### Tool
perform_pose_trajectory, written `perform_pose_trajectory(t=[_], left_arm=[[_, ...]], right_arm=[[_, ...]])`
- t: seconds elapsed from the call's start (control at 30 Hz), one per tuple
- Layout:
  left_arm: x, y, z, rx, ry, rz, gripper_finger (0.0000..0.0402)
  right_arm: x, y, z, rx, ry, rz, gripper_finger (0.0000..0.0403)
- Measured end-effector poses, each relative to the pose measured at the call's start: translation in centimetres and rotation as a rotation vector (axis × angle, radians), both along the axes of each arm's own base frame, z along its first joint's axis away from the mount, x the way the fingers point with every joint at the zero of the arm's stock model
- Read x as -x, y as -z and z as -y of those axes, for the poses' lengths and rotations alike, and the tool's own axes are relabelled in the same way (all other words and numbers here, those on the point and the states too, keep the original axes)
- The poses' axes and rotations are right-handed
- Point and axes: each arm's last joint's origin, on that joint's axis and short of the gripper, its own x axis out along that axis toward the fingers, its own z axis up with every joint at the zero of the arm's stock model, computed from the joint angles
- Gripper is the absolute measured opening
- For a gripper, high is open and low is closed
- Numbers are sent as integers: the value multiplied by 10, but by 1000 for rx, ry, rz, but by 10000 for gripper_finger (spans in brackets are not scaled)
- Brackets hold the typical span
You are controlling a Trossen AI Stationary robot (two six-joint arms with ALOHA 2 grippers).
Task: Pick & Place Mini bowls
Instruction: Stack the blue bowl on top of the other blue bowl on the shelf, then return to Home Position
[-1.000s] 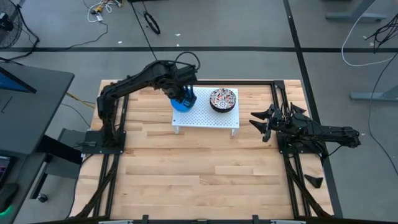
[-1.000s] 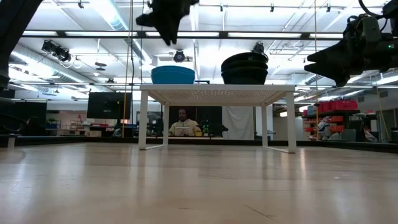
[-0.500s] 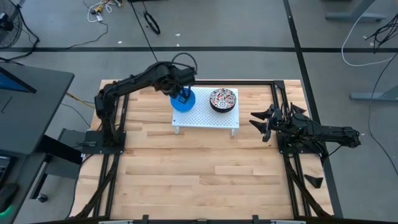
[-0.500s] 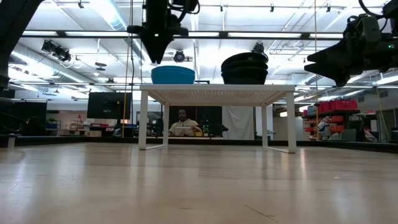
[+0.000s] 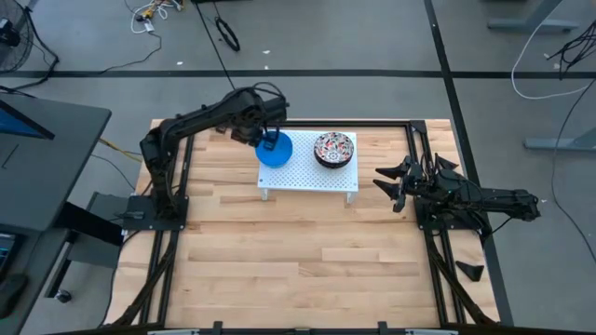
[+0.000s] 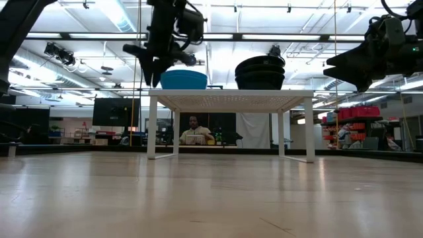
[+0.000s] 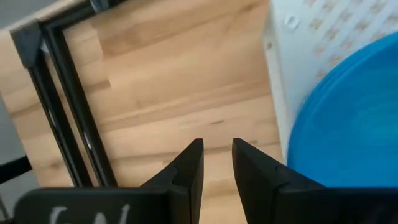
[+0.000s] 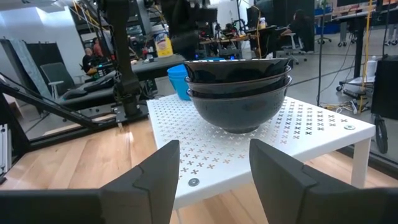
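My left gripper (image 5: 264,140) hovers released at nine o'clock of the blue bowls (image 5: 276,149) on the rack (image 5: 307,173). They look rigid, slick, light; I'd pinch the rim.

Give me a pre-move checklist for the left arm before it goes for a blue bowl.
1. Left gripper empty: ok, nothing between its fingers, narrow gap.
2. Left gripper clear of the blue bowls: ok, it hangs off the white rack edge, beside the stack.
3. Blue bowls seated on the rack: ok, level in the low view.
4. Patterned bowls out of the path: ok, apart on the rack's other side.
5. Right gripper out of the way: ok, open, off the rack.
6. Number of blue bowls stacked: cannot tell.
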Motion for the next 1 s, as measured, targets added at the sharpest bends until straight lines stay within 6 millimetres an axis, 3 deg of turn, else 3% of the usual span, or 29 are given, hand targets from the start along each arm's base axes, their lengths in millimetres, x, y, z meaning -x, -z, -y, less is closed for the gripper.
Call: perform_pose_trajectory(t=[0.13,0.4,0.6,0.87,1.0], left_arm=[[-3,11,-1,10,-6,11,89],[-16,11,-2,16,1,160,89],[-16,11,1,10,-2,155,89],[3,-10,7,-40,-32,131,87],[14,-27,15,-58,-23,180,64]], right_arm=[[0,0,0,0,0,0,196],[0,0,0,0,0,0,196],[0,0,0,0,0,0,196],[0,0,0,0,0,0,196],[0,0,0,0,0,0,196]])
